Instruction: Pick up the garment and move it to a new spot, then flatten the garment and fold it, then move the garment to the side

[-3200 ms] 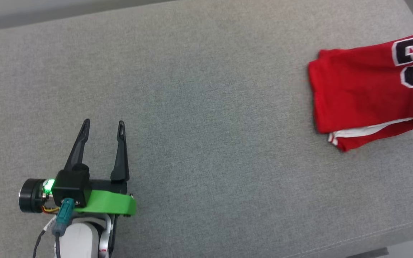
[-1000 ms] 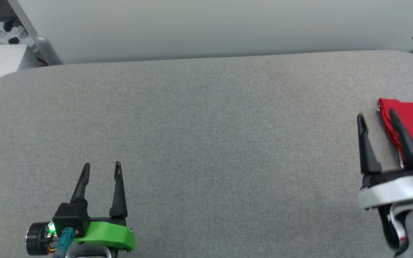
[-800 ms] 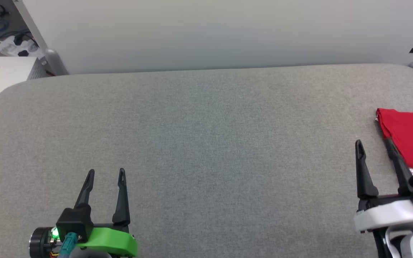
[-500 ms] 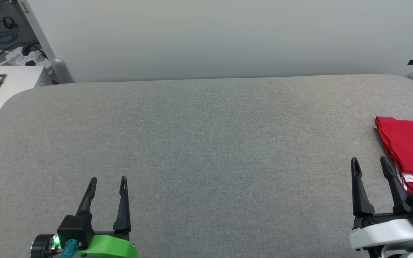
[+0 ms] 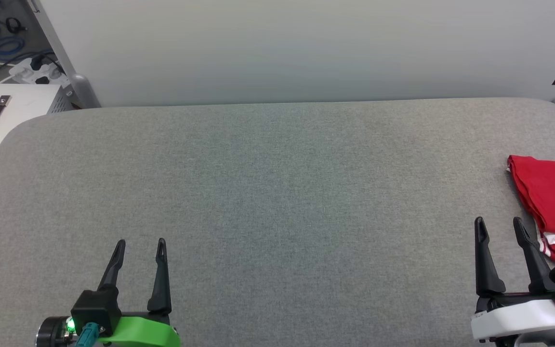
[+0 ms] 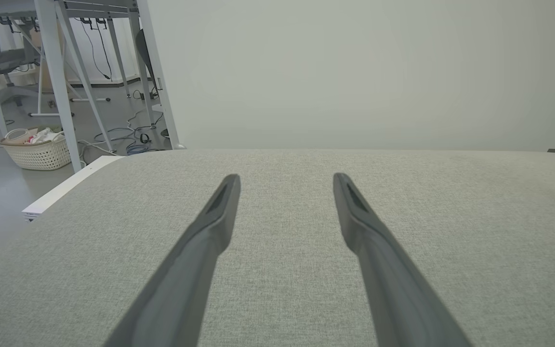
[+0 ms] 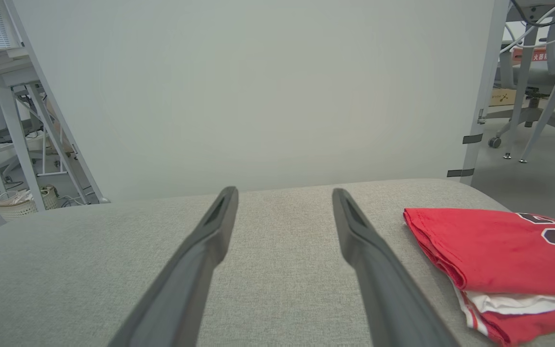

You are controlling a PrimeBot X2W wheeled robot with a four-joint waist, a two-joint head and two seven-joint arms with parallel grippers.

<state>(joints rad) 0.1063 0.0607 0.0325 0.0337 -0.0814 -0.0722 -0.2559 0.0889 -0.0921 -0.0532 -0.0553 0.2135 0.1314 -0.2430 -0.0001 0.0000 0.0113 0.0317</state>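
The garment (image 5: 554, 205) is a red shirt folded into a flat stack at the right edge of the grey cushioned surface (image 5: 277, 193). White cloth and striped trim peek out at its near edge. The right wrist view has the garment (image 7: 499, 255) just right of the fingers, with part of a dark number printed on it. My right gripper (image 5: 499, 225) is open and empty, just left of the garment's near corner and apart from it. At the lower left my left gripper (image 5: 140, 245) is open and empty too, far from the garment.
A pale wall panel (image 5: 306, 48) runs behind the grey surface. A white box (image 5: 3, 111) with a dark handle stands at the far left, with cables and a power strip (image 5: 32, 70) on the floor behind. Desk legs and a basket (image 6: 36, 149) are off to the left.
The head camera has tilted up and turned left, so the wall came into view and the garment slid to the right edge. My right gripper drew back off the garment and toward me; it opened, and my left gripper stayed open.
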